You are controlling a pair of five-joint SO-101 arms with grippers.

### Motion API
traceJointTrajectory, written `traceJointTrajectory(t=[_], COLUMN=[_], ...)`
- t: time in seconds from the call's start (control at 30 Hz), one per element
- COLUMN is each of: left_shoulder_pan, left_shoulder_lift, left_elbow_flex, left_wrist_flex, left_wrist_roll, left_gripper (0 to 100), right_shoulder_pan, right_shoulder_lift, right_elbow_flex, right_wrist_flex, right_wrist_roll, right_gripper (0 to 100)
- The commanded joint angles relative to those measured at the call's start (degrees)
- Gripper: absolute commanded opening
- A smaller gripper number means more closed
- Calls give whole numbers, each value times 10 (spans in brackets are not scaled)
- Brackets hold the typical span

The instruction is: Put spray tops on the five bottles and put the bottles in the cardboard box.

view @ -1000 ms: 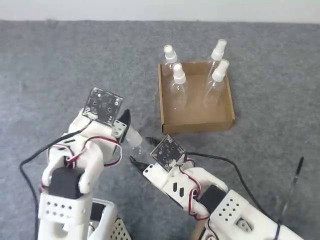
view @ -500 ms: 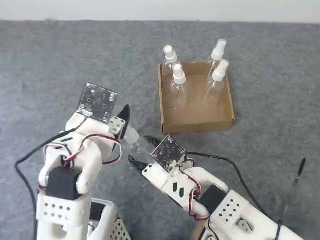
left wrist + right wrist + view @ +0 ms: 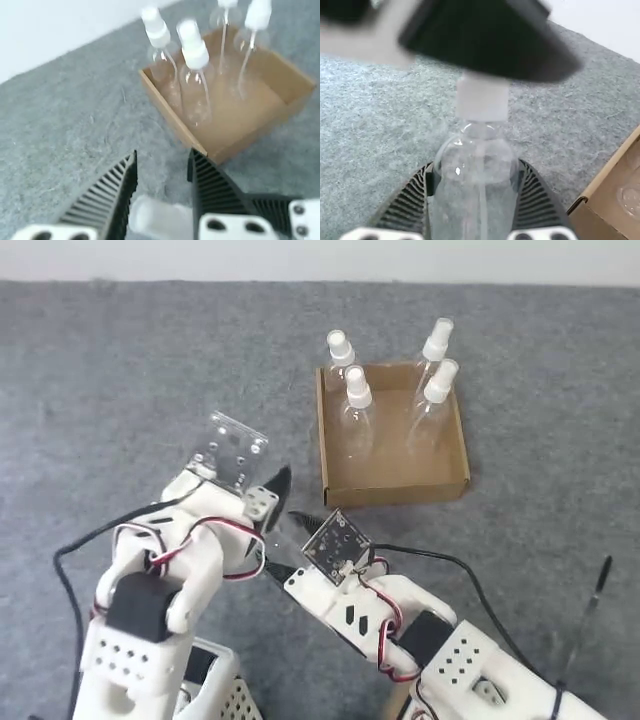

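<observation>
The right gripper [image 3: 474,187] clamped the clear bottle [image 3: 472,160] near-left of the cardboard box [image 3: 395,492]; the left gripper [image 3: 161,172] reached for its white spray top [image 3: 152,216].

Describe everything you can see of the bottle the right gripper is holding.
The bottle is clear and looks like plastic, with rounded shoulders and a thin tube running down inside; no liquid is visible. A white spray top sits on its neck. The right gripper clamps its body between both ribbed fingers, neck pointing away from that wrist. The left gripper reaches for the spray top from the other end. The bottle is over the grey felt-like table cover, outside the cardboard box and close to its corner.
</observation>
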Motion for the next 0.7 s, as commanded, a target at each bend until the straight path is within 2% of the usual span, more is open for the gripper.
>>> traceJointTrajectory(t=[0.0,0.13,0.3,0.37,0.53,0.67], left_shoulder_pan=[0,-8,-99,-112,-98,-72], left_shoulder_lift=[-4,-56,-130,-132,-109,-109], left_elbow_flex=[-60,-43,64,111,187,187], left_wrist_flex=[-12,-33,-120,-158,-223,-203], left_wrist_roll=[77,105,107,108,111,112], left_gripper=[155,129,113,113,112,112], right_shoulder_pan=[5,5,5,5,5,5], right_shoulder_lift=[-19,-19,-19,-19,-19,-19], right_elbow_flex=[-10,-10,-10,-10,-10,-10], right_wrist_flex=[-12,-12,-12,-12,-11,-11], right_wrist_roll=[-5,-5,-5,-5,-5,-5], right_gripper=[7,7,7,7,7,7])
